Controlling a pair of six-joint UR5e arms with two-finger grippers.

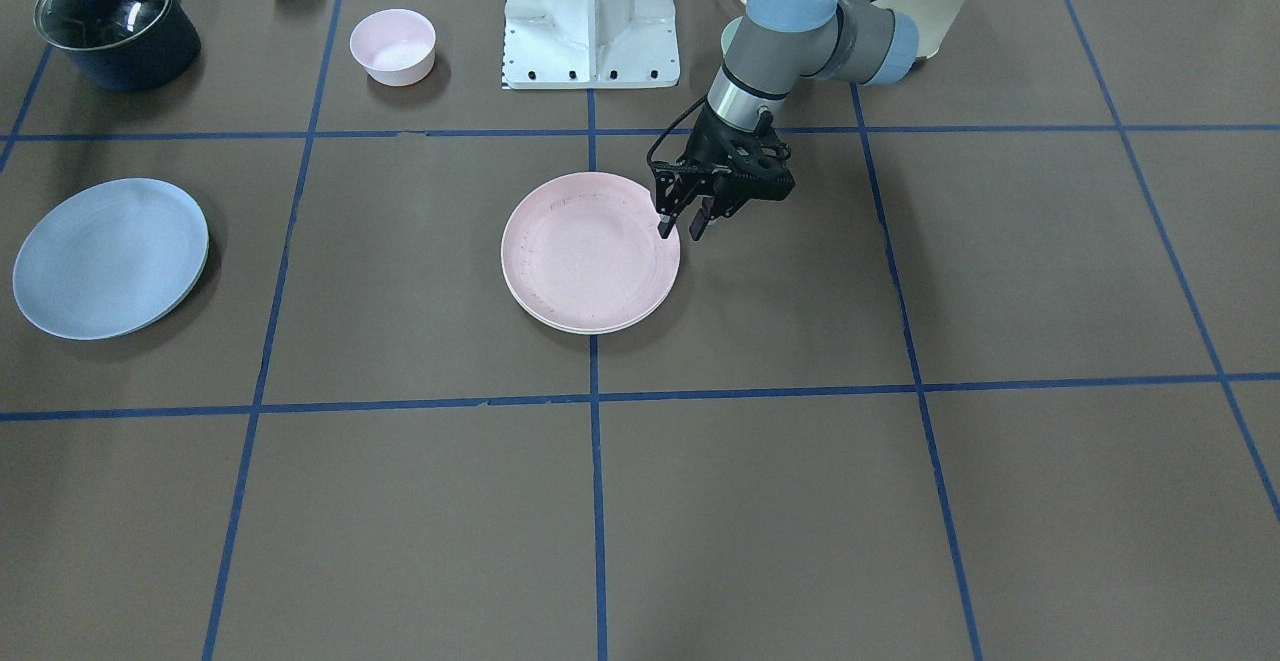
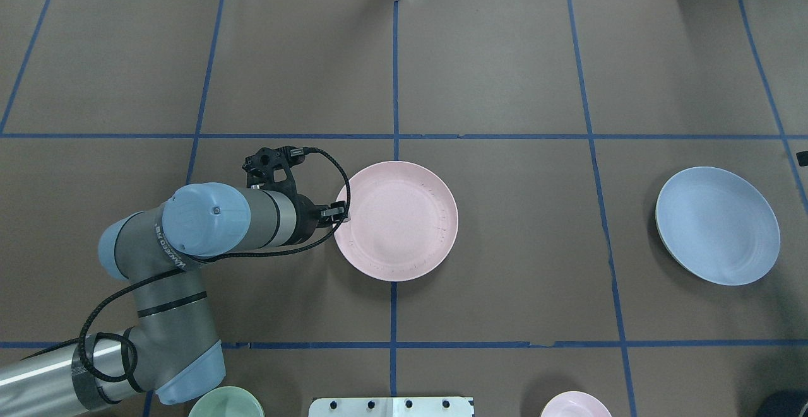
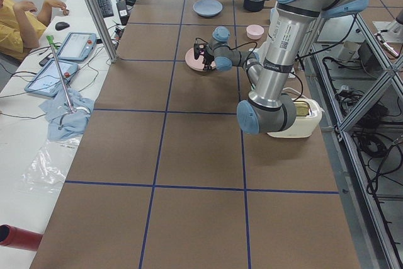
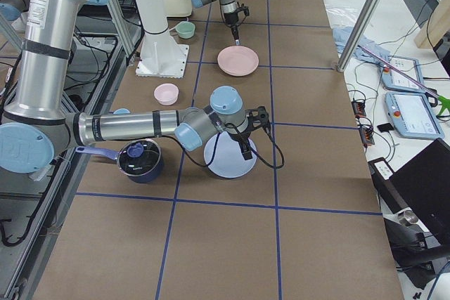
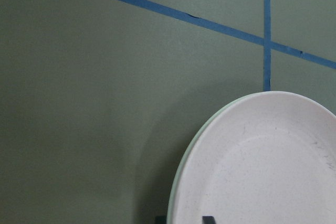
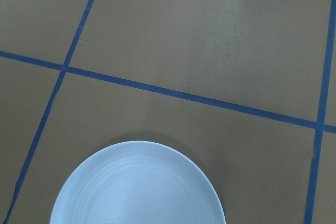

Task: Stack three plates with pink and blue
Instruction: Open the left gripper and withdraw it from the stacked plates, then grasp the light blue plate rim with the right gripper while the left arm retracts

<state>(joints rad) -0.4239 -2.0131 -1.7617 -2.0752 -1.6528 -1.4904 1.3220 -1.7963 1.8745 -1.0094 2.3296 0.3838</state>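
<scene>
1. The pink plate lies flat at mid-table. It is taken as the reference for every place below.
2. The cream plate is found directly under the pink plate and touching it. Only a thin crescent of its rim is exposed, on the operators' side.
3. The blue plate is laid flat on the table, well apart from the pink plate, toward the robot's right.
4. The left gripper is held pointing down at the pink plate's rim, on the robot's left side of it.
5. Its fingers are seen parted. One is placed over the plate's inner slope and the other outside the rim, so the rim lies between them. Whether either finger touches the plate cannot be told.
6. The right gripper is held above the blue plate, well apart from the pink plate. It is shown in the right side view, with its claw wide apart.
7. The small pink bowl and the lidded dark pot are noted base-side of the pink plate, toward the robot's right. The mint-green bowl is noted base-side, toward the robot's left.
</scene>
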